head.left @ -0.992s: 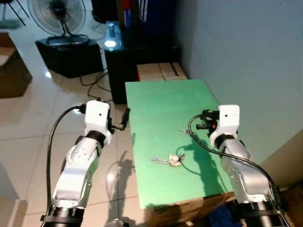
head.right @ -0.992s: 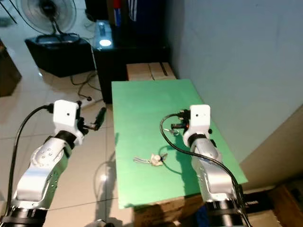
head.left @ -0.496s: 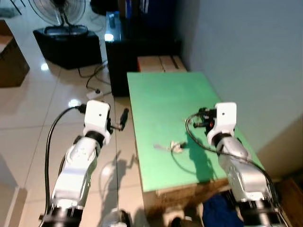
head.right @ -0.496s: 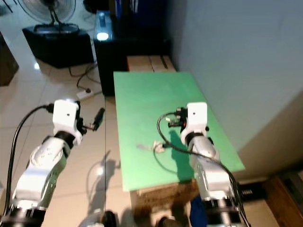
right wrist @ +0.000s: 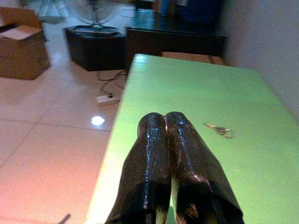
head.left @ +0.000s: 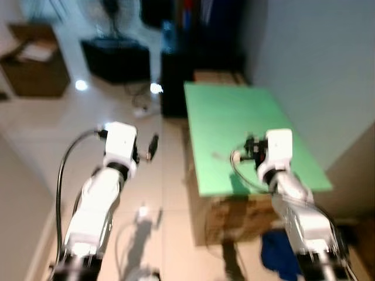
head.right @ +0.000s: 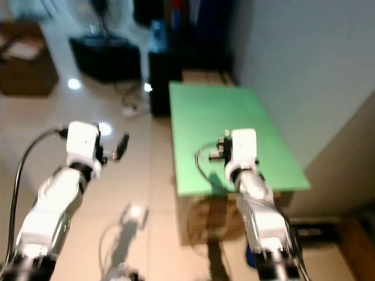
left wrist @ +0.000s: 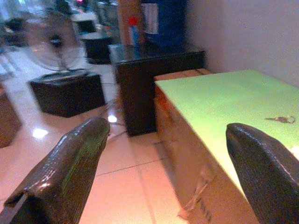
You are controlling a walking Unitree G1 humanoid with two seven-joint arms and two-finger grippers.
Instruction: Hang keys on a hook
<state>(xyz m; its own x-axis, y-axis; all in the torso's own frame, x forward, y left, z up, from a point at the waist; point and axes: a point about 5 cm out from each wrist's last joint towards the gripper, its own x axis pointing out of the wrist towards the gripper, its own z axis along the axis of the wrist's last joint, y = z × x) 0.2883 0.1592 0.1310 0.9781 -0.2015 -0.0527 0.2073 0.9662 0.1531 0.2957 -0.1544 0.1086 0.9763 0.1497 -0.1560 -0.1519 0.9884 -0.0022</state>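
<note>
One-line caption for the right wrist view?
Right gripper, black fingers pressed shut, above green tabletop; small metal keys lie ahead.

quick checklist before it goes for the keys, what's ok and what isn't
1. Keys located: ok, keys lie on the green table.
2. Right hand ready to grasp: not ok, fingers shut, empty, short of the keys.
3. Left hand free: ok, open, off the table edge.
4. Head views sharp: not ok, blurred.
5. Hook located: cannot tell.
6. Which key set to take: cannot tell, one small set visible.
</note>
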